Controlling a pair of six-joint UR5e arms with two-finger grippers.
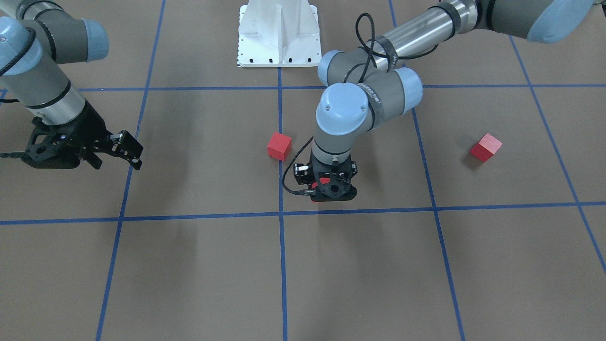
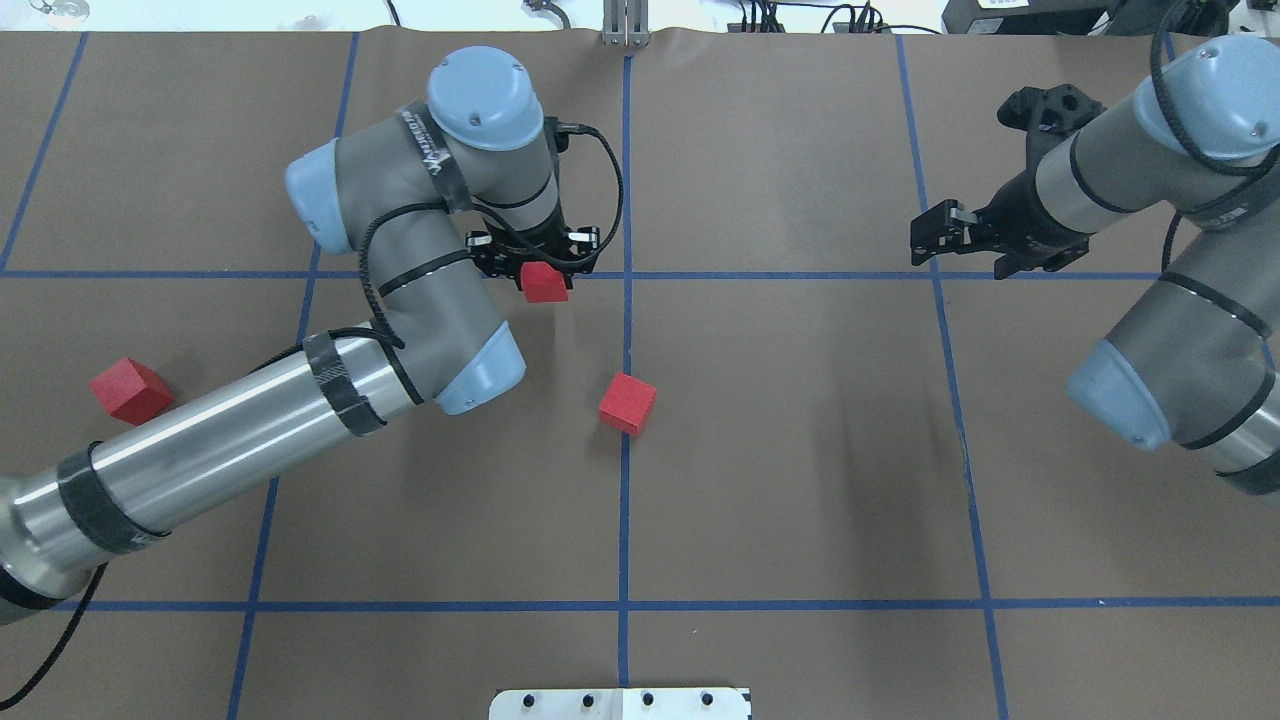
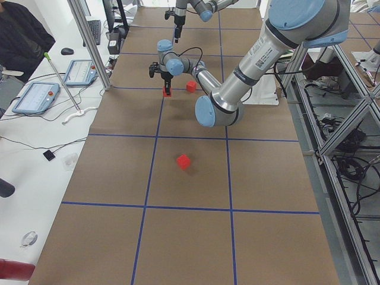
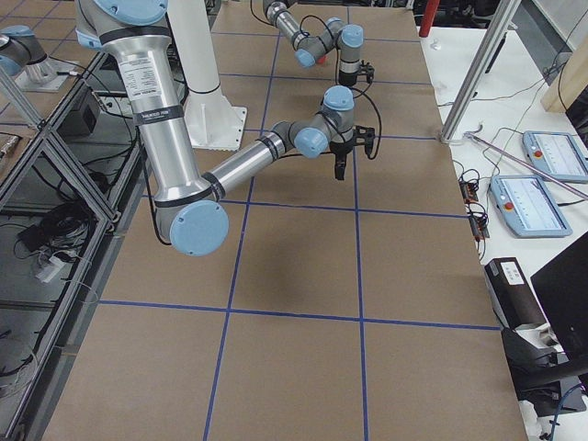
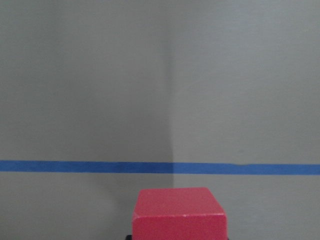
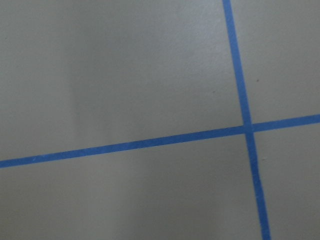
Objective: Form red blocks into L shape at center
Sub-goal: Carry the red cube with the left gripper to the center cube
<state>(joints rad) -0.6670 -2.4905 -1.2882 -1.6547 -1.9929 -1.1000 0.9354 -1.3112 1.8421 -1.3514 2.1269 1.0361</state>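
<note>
My left gripper [image 2: 541, 272] is shut on a red block [image 2: 544, 284] and holds it low over the brown floor, next to a horizontal blue tape line, left of the centre line. The block fills the bottom of the left wrist view [image 5: 179, 214]. A second red block [image 2: 627, 403] lies on the vertical blue tape line [image 2: 625, 500] in the middle cells and also shows in the front view [image 1: 279, 146]. A third red block [image 2: 130, 390] lies far to the left, beside my left forearm. My right gripper [image 2: 928, 240] hangs open and empty over the right side.
The white metal base [image 2: 620, 703] sits at the near edge on the centre line. My left forearm [image 2: 230, 440] stretches low across the left cells. The right wrist view shows only bare floor and a tape crossing [image 6: 247, 127]. Desks with tablets [image 3: 35, 95] flank the table's far side.
</note>
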